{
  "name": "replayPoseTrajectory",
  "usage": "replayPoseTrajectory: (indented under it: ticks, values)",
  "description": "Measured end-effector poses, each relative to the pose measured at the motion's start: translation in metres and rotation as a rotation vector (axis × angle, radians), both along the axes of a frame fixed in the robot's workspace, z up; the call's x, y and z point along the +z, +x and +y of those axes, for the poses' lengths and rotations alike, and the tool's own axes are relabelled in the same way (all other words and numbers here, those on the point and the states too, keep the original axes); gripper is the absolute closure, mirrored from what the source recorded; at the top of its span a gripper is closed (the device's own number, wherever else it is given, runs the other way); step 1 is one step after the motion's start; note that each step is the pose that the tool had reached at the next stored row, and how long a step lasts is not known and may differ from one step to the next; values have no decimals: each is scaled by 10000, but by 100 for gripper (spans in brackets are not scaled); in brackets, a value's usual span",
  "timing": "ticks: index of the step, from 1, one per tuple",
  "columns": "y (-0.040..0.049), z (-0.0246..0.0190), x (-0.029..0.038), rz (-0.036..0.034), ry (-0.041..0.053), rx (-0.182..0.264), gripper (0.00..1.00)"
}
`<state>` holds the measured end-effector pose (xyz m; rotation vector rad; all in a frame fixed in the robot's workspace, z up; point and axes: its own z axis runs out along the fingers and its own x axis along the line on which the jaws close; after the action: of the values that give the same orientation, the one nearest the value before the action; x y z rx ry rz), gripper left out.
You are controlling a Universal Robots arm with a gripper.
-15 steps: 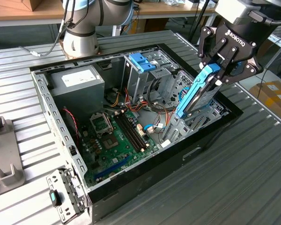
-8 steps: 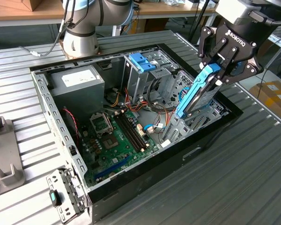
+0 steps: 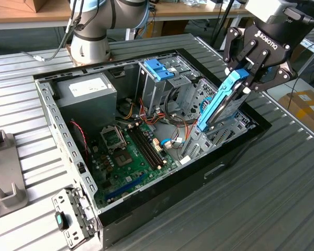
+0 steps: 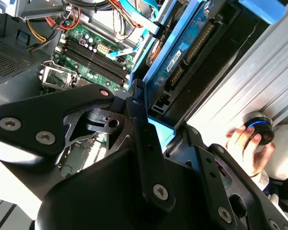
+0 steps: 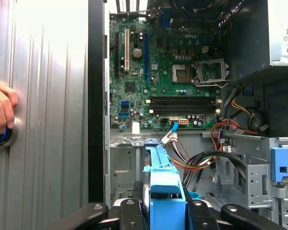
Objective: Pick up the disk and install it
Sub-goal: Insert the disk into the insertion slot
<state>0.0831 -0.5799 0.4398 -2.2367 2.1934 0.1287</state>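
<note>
the tool grips the disk, tilted above the open computer case.

Disk: the lower end is in plain view in front of the drive-bay metal inside the computer case, and the upper end is partly covered by the gripper clamped on it. The gripper's body is cut by the picture's edge above the case. Outside the case, beside its black wall, a person's hand is cut off by the edge in the first wrist view and covers most of a round blue-ringed knob, whose black cap shows clearly in the second wrist view.
</note>
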Motion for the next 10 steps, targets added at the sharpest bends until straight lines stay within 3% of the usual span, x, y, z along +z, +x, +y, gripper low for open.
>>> replayPoseTrajectory:
  ticks: [10]
  values:
    - [0, -7, -114, 52, 0, 0, 63]
